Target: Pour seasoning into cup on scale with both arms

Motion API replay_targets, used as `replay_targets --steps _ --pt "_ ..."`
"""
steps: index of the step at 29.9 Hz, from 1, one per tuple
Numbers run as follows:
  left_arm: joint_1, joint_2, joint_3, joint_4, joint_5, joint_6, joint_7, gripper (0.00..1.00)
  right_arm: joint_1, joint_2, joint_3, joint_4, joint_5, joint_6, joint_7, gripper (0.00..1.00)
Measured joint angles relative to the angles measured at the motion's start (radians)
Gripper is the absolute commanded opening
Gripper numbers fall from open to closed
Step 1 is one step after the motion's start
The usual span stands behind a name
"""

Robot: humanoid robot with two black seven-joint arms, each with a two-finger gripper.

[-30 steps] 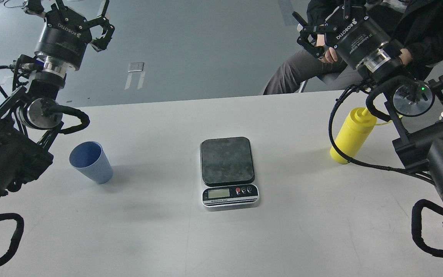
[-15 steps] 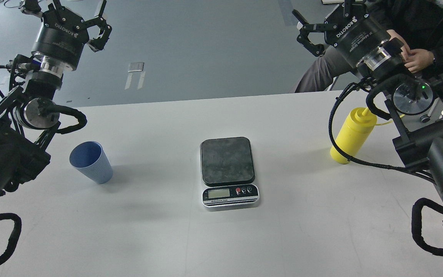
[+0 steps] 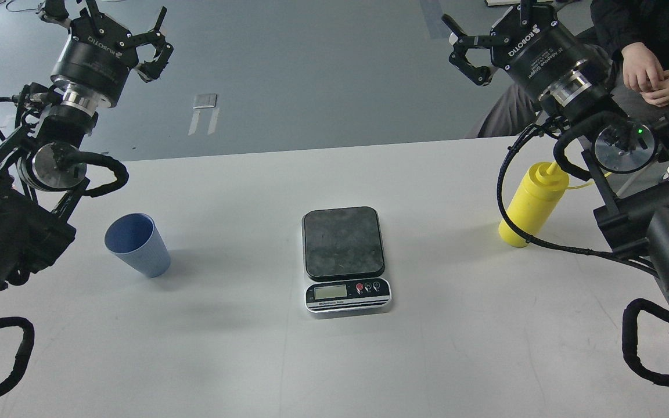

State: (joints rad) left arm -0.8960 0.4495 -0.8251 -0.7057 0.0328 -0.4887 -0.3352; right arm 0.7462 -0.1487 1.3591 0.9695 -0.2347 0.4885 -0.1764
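Observation:
The scale sits at the middle of the white table, its dark platform bare and its display facing me. The light blue ribbed cup stands upright on the table to the left. The yellow squeeze bottle stands upright at the right, partly behind my right arm's cable. My left gripper is raised high at the top left, fingers spread and empty, well above and behind the cup. My right gripper is raised at the top right, fingers spread and empty, above and behind the bottle.
A seated person is beyond the table's far right edge, hands together close to my right arm. Grey floor lies beyond the far table edge. Black cable loops hang from both arms over the table's sides.
The person's hands and legs have shifted to the right behind my right arm. My left gripper has shifted slightly. Cup, scale and bottle have not moved.

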Motion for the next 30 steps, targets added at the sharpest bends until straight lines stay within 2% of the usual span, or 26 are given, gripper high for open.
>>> replay_targets --steps 30 --pt "0.002 -0.018 -0.002 0.000 0.001 0.000 -0.010 0.98 -0.001 0.003 0.002 0.000 0.000 0.000 0.000 1.00"
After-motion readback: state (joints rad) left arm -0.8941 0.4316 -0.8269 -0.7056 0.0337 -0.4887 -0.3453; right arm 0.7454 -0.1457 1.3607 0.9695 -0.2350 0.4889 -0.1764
